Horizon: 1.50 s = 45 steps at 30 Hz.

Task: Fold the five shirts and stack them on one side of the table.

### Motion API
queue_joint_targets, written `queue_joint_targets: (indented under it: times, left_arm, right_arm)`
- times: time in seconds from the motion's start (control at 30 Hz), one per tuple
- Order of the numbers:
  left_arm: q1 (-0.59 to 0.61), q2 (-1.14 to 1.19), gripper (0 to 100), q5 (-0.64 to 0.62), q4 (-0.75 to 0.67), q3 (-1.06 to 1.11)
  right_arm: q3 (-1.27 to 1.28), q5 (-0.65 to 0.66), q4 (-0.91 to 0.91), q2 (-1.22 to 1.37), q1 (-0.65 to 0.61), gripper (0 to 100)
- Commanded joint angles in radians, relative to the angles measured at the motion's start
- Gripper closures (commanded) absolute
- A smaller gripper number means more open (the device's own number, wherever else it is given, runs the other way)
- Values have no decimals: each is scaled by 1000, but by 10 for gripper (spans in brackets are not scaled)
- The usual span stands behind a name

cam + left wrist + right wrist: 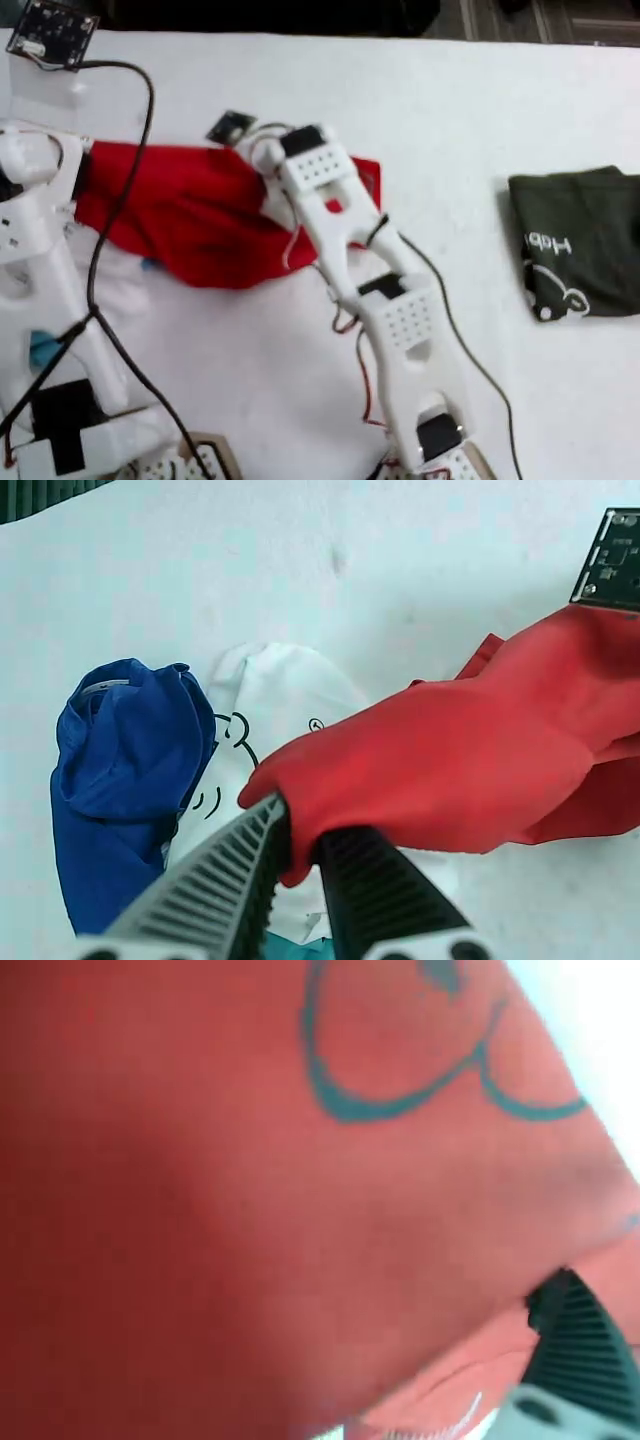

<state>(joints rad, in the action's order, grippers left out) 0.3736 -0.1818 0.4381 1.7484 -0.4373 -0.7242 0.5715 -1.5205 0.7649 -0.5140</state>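
While the left gripper [300, 825] has its jaws closed on a bunched fold of the red shirt [190, 215], the right gripper [262, 170] sits at that shirt's 3 o'clock end, and I cannot tell whether its jaws are closed on the cloth. The red shirt lies crumpled at about 9 o'clock on the worktop [450, 110], draped partly over a white shirt [290, 695], with a blue shirt [120, 770] heaped just beside that.

My read is that this is the spreading step, ahead of any fold. To do it well, draw the two ends apart evenly until the cloth goes taut, then lay it flat on bare worktop toward 12 o'clock. Lift first, or the white shirt underneath may drag along. Watch the black cable [120, 200] crossing the shirt's 9 o'clock end, since it could snag.

Over at 3 o'clock, a dark green shirt [580, 245] lies folded, well apart.

Now the print. The green shirt carries pale lettering and a small drawing. A teal line drawing [400, 1080] runs across the red cloth, and the white shirt has black line art. The neck label [105, 687] on the blue one is too small to read.
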Motion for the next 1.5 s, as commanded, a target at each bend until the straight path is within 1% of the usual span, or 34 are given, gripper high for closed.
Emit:
queue_joint_targets:
  times: [0.0, 0.1, 0.23, 0.57, 0.67, 0.77, 0.9, 0.97, 1.0, 1.03, 1.07, 1.13, 1.2, 1.37, 1.4, 1.47]
  left_arm:
    - [2, -35, 976, -2, -6, -5]
    - [2, -35, 976, -3, -6, -5]
    - [-2, -33, 976, -5, -6, -5]
    - [-4, -33, 976, -5, -6, -5]
    - [-4, -33, 976, -5, -6, -5]
    - [-4, -35, 976, -5, -6, -8]
    - [-4, -42, 976, -5, -6, -14]
    - [-4, -42, 976, -5, -6, -14]
    - [-4, -42, 976, -5, -6, -14]
    - [-4, -42, 976, -5, -6, -14]
    - [-4, -42, 976, -5, -6, -14]
    - [-4, -44, 976, -5, -6, -14]
    - [-4, -44, 976, -5, -6, -14]
    - [-4, -44, 976, -5, -6, -14]
    - [-4, -44, 976, -5, -6, -14]
    - [-4, -44, 976, -5, -6, -14]
  right_arm:
    - [-101, -6, -107, -16, 7, 635]
    - [-212, -8, -185, -15, 42, 635]
    - [-284, -2, -191, -5, 76, 635]
    - [-215, 2, -194, 31, 27, 644]
    - [-176, 6, -194, 25, 21, 737]
    - [-146, 84, -202, 1, 35, 803]
    - [-12, 160, -203, -142, 62, 852]
    - [83, 183, -202, -231, 65, 922]
    - [132, 186, -200, -277, 67, 976]
    - [178, 189, -200, -318, 67, 987]
    - [219, 190, -199, -354, 67, 964]
    - [298, 192, -199, -424, 68, 981]
    - [354, 192, -199, -479, 71, 977]
    - [388, 184, -197, -544, 67, 967]
    - [385, 183, -196, -544, 64, 944]
    - [388, 173, -160, -542, 58, 850]
